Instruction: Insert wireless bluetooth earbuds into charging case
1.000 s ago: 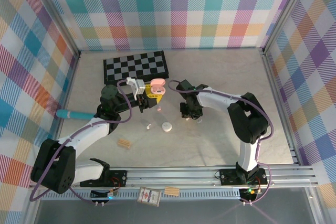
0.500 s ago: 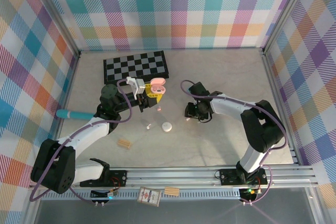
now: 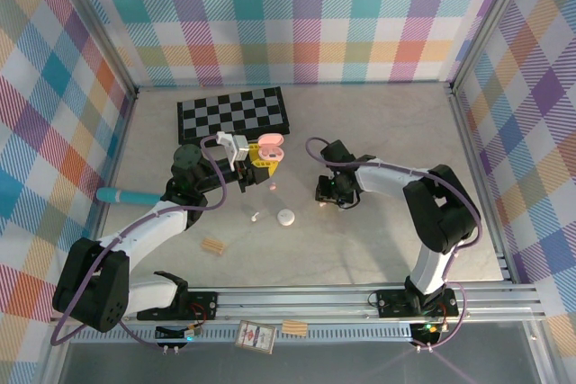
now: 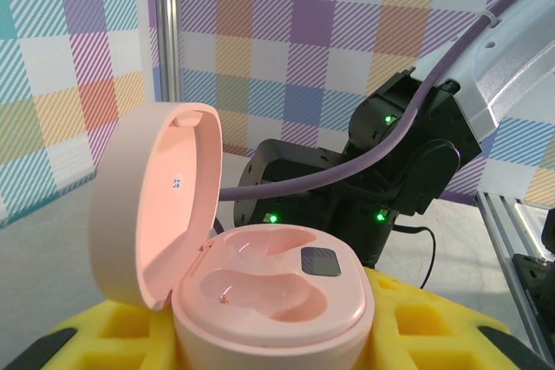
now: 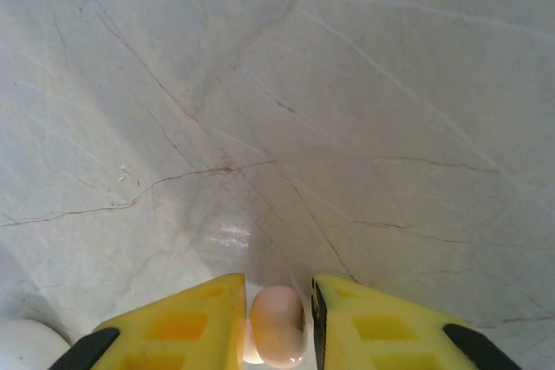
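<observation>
My left gripper [image 3: 262, 165] is shut on the pink charging case [image 3: 268, 152] and holds it above the table. In the left wrist view the pink charging case [image 4: 269, 296] stands between yellow fingers [image 4: 434, 318], its lid [image 4: 156, 205] open and both wells empty. My right gripper [image 3: 326, 199] is down at the table right of the case. Its yellow fingers [image 5: 182, 327] close in on both sides of a pale pink earbud [image 5: 277, 325] lying on the marble. A white earbud [image 3: 255, 218] lies loose on the table in front of the case.
A white closed case [image 3: 286, 216] sits beside the white earbud, its edge at the corner of the right wrist view [image 5: 26, 344]. A tan wooden block [image 3: 213, 246] lies nearer the front. A checkerboard [image 3: 232, 112] is at the back and a teal object [image 3: 126, 195] at the left.
My right gripper has barely moved, low at the table, over the pink earbud. The left gripper and pink case have stayed put.
</observation>
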Tool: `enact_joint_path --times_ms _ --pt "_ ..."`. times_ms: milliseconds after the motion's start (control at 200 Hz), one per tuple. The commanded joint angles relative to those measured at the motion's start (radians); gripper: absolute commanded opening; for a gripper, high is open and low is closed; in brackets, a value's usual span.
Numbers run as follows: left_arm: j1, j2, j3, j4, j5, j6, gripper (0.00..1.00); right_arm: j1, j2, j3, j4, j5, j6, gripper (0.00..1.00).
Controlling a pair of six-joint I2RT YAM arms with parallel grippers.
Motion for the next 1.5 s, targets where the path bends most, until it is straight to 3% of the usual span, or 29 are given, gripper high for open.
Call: enact_joint_path --times_ms 0,520,1005,1225,1495 --pt "-0.004 -0.010 0.036 0.002 0.008 0.021 0.35 0.003 0.012 0.033 -0.028 -0.046 -0.007 0.28" --pt "-0.004 -0.009 0.033 0.005 0.007 0.019 0.35 0.003 0.009 0.019 0.056 -0.176 0.032 0.30" --pt "-0.004 -0.014 0.028 -0.002 0.003 0.027 0.35 0.004 0.042 0.049 0.029 -0.172 0.030 0.30" --pt "-0.002 -0.019 0.020 -0.004 -0.021 0.042 0.35 0.034 0.031 0.105 -0.035 -0.114 0.000 0.40" --pt "0.055 -0.013 0.001 0.011 -0.126 0.022 0.34 0.103 0.054 0.173 -0.105 0.031 -0.066 0.38"
